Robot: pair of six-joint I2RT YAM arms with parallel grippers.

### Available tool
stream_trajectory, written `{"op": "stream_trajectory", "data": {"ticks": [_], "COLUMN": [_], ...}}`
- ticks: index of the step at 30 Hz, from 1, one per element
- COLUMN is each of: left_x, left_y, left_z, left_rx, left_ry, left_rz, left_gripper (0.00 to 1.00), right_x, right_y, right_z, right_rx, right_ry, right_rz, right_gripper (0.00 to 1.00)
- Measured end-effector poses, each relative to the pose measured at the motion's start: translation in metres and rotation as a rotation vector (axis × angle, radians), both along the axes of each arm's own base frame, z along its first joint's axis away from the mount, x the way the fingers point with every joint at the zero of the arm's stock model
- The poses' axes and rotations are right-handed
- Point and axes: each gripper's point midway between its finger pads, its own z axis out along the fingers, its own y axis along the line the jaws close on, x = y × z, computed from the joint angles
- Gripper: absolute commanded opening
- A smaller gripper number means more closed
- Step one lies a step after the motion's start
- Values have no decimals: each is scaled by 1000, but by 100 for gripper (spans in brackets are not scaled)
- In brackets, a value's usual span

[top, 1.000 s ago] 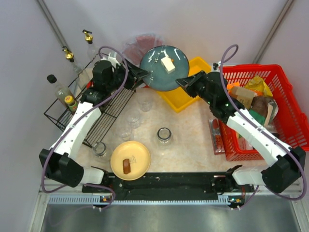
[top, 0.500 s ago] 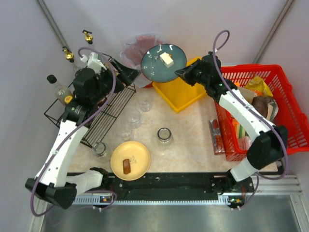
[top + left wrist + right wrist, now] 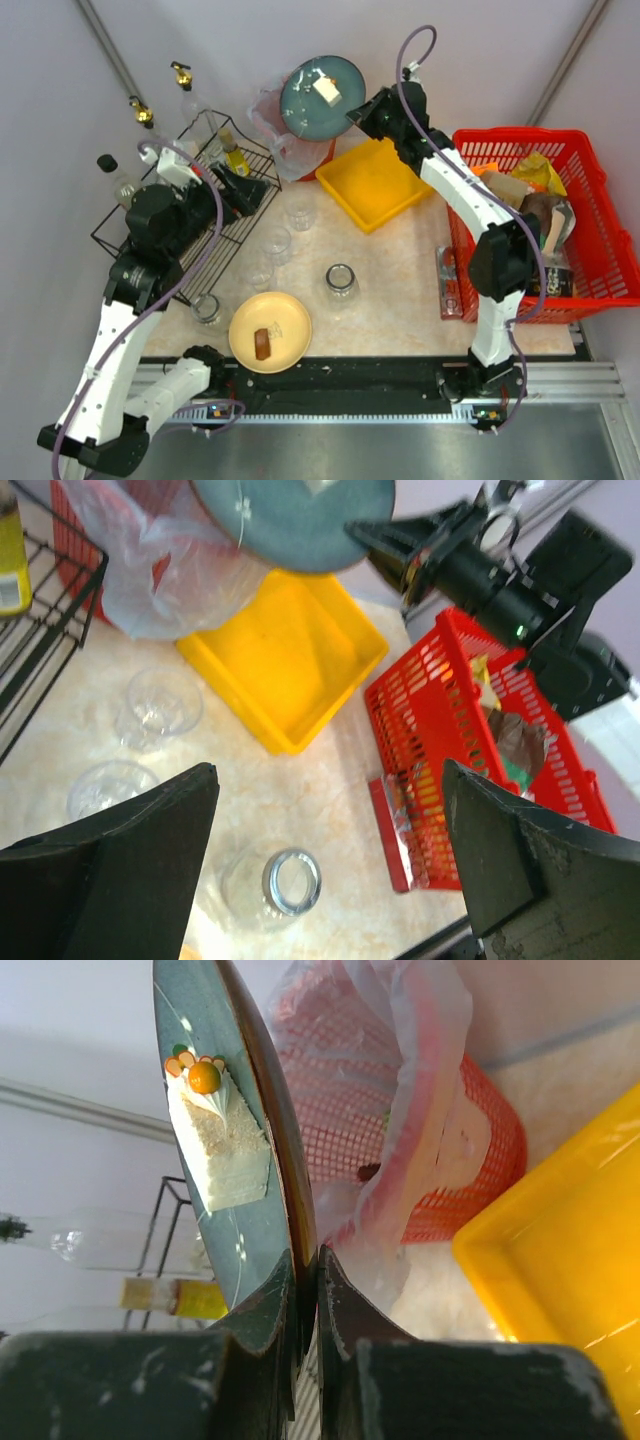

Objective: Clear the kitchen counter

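My right gripper (image 3: 358, 113) is shut on the rim of a blue-grey plate (image 3: 322, 95) and holds it tilted above a bag-lined red mesh bin (image 3: 285, 135) at the back. In the right wrist view the plate (image 3: 215, 1080) stands almost on edge between my closed fingers (image 3: 270, 1300), and a white food piece (image 3: 225, 1145) with an orange topping is on it. My left gripper (image 3: 245, 190) is open and empty above the wire rack (image 3: 215, 235); its wrist view (image 3: 330, 860) looks down on the marble kitchen counter (image 3: 400, 270).
On the counter are a yellow tray (image 3: 372, 183), three clear glasses (image 3: 300, 213), a glass jar (image 3: 340, 282), a small jar (image 3: 206, 308), a yellow plate with brown food (image 3: 270, 332) and a red packet (image 3: 448, 283). A full red basket (image 3: 545, 230) stands right. Bottles (image 3: 125, 185) stand left.
My right arm has carried the plate back and left, from above the yellow tray to above the bagged bin, tilting it. My left gripper has drawn back from the plate to over the rack.
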Motion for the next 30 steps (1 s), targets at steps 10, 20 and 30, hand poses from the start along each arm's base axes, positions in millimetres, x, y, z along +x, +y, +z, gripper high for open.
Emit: {"op": "stream_trajectory", "data": {"ticks": [10,20,30], "left_x": [-25,-30,-31], "left_y": [4,6,6], "left_z": [-60,-58,-73], "left_rx": [-3,-10,0], "left_ry": [59,48,94], "left_rz": [-19,-11,-13], "left_gripper": [95,93,93], "right_x": [27,68,85], "right_y": [-13,-2,24], "right_z": [23,19,-39], "right_rx": [-206,-376,-633], "right_ry": [-231,-400,-392], "right_rz": [-43,-193,-203], "right_gripper": [0,0,0]}}
